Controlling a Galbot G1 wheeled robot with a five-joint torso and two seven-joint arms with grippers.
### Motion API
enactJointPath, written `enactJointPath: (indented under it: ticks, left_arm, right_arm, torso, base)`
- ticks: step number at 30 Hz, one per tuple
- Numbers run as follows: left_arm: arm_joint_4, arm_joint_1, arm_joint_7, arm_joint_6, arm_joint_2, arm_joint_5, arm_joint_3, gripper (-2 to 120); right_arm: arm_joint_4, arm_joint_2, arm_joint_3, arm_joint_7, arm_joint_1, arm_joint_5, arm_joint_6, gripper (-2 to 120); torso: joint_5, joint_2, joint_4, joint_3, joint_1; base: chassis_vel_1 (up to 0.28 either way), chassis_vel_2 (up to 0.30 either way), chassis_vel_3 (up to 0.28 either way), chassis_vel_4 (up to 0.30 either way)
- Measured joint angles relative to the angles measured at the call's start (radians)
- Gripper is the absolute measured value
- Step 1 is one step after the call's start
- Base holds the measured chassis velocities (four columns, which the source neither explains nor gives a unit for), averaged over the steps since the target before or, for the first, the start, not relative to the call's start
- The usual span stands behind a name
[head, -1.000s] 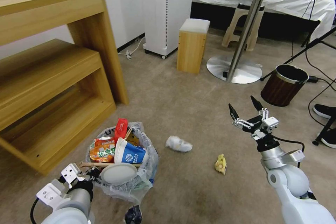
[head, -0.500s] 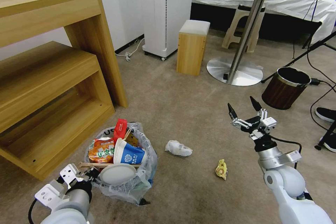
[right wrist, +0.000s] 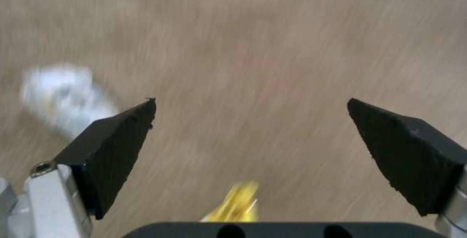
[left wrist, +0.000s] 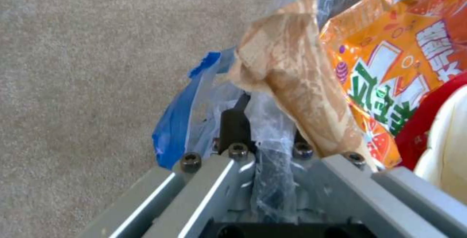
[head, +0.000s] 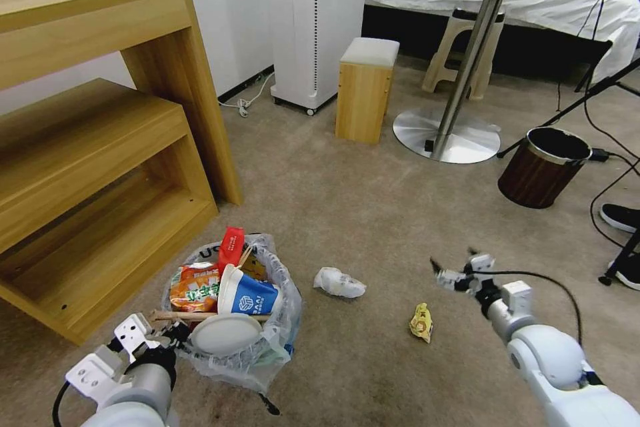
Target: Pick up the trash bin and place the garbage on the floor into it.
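The left gripper (head: 175, 332) is clamped on the rim of the full bin (head: 233, 310). Right of the bin, two scraps lie on the floor (head: 347, 213): a tissue (head: 339, 282) and, farther off, a yellow wad (head: 421, 322). The right gripper (head: 455, 265), fingers apart, hangs just beyond the wad.

The blue-white paper cup (head: 245, 293) in the trash bin (head: 277, 340) reads "BAAI"; the orange snack bag (left wrist: 389, 84) carries Chinese characters, unreadable.

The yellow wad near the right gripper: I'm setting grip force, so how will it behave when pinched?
The yellow wad looks like crumpled wrapper, so probably light and it should crush rather than resist. Its creased, irregular shape suggests it won't roll on the floor. The right gripper, fingers spread wide, may nudge it sideways before closing.
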Motion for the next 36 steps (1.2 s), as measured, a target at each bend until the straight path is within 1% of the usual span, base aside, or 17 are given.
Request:
enactJointPath:
  ticks: [1,4,5,8,9,12,20,22,23,26,28,29,30,32,33,35,36]
  left_arm:
    - [0.000,0.000,0.000,0.000,0.000,0.000,0.000,1]
    - [-0.002,0.003,0.001,-0.004,-0.001,0.002,-0.004,1]
    - [-0.002,0.003,0.001,-0.004,-0.001,0.002,-0.004,1]
    - [-0.002,0.003,0.001,-0.006,-0.003,0.003,-0.006,1]
    - [-0.002,0.003,0.001,-0.006,-0.003,0.003,-0.006,1]
    - [-0.002,0.003,0.001,-0.007,-0.006,0.009,-0.003,1]
    - [-0.001,-0.006,-0.003,-0.008,-0.008,0.015,0.001,1]
    - [0.004,-0.010,-0.003,-0.008,-0.010,0.019,0.006,1]
    - [0.004,-0.010,-0.003,-0.008,-0.010,0.019,0.006,1]
    - [0.008,-0.014,-0.004,-0.008,-0.011,0.020,0.007,1]
    - [0.009,-0.014,-0.004,-0.008,-0.011,0.020,0.007,1]
    - [0.010,-0.014,-0.004,-0.008,-0.011,0.020,0.007,1]
    - [0.010,-0.014,-0.004,-0.008,-0.011,0.020,0.007,1]
    - [0.012,-0.014,-0.004,-0.008,-0.011,0.021,0.005,1]
    - [0.012,-0.014,-0.004,-0.008,-0.011,0.021,0.005,1]
    - [0.012,-0.014,-0.004,-0.009,-0.008,0.020,0.000,1]
    - [0.011,-0.014,-0.004,-0.009,-0.007,0.020,-0.001,1]
  right_arm:
    - [0.000,0.000,0.000,0.000,0.000,0.000,0.000,100]
    - [-0.078,0.054,-0.066,0.031,0.059,0.048,-0.092,100]
    - [-0.078,0.054,-0.066,0.031,0.059,0.048,-0.092,100]
    - [-0.159,0.106,-0.112,0.055,0.102,0.049,-0.136,100]
    - [-0.159,0.106,-0.112,0.055,0.102,0.049,-0.136,100]
    - [-0.214,0.151,-0.135,0.072,0.123,0.059,-0.175,100]
    - [-0.243,0.166,-0.147,0.085,0.115,0.060,-0.205,98]
    - [-0.249,0.157,-0.147,0.091,0.112,0.058,-0.217,86]
    - [-0.249,0.157,-0.147,0.091,0.112,0.058,-0.217,86]
    - [-0.262,0.147,-0.143,0.095,0.118,0.053,-0.222,73]
    - [-0.267,0.147,-0.142,0.095,0.122,0.053,-0.222,69]
    - [-0.278,0.146,-0.140,0.094,0.130,0.051,-0.222,63]
    - [-0.278,0.146,-0.140,0.094,0.130,0.051,-0.222,63]
    - [-0.293,0.150,-0.137,0.093,0.139,0.048,-0.216,52]
    - [-0.293,0.150,-0.137,0.093,0.139,0.048,-0.216,52]
    - [-0.309,0.155,-0.135,0.088,0.147,0.041,-0.208,39]
    - [-0.313,0.157,-0.135,0.087,0.148,0.038,-0.205,36]
  torso:
    - [0.0000,0.000,0.0000,0.000,0.000]
    - [-0.0001,0.000,0.0001,0.000,0.000]
    - [-0.0001,0.000,0.0001,0.000,0.000]
    - [-0.0001,0.000,0.0000,0.000,0.000]
    - [-0.0001,0.000,0.0000,0.000,0.000]
    - [-0.0001,0.000,0.0001,0.000,0.000]
    - [-0.0002,0.000,-0.0001,0.000,0.000]
    - [-0.0002,0.000,-0.0002,0.000,0.000]
    - [-0.0002,0.000,-0.0002,0.000,0.000]
    - [-0.0002,0.000,-0.0002,0.000,0.000]
    - [-0.0002,0.000,-0.0002,0.000,0.000]
    - [-0.0002,0.000,-0.0001,0.000,0.000]
    - [-0.0002,0.000,-0.0001,0.000,0.000]
    - [-0.0002,0.000,-0.0001,0.000,0.000]
    - [-0.0002,0.000,-0.0001,0.000,0.000]
    - [0.0000,0.000,0.0000,0.000,0.000]
    - [0.0000,0.000,0.0000,0.000,0.000]
  base:
    - [0.000,0.000,0.000,0.000]
    - [0.000,0.000,0.000,0.000]
    - [0.000,0.000,0.000,0.000]
    - [0.000,0.000,0.000,0.000]
    - [0.000,0.000,0.000,0.000]
    - [0.000,0.000,0.000,0.000]
    - [0.000,0.000,0.000,0.000]
    - [0.000,0.000,0.000,0.000]
    - [0.000,0.000,0.000,0.000]
    - [0.000,0.000,0.000,0.000]
    - [0.000,0.000,0.000,0.000]
    - [0.000,0.000,0.000,0.000]
    - [0.000,0.000,0.000,0.000]
    - [0.000,0.000,0.000,0.000]
    - [0.000,0.000,0.000,0.000]
    - [0.000,0.000,0.000,0.000]
    - [0.000,0.000,0.000,0.000]
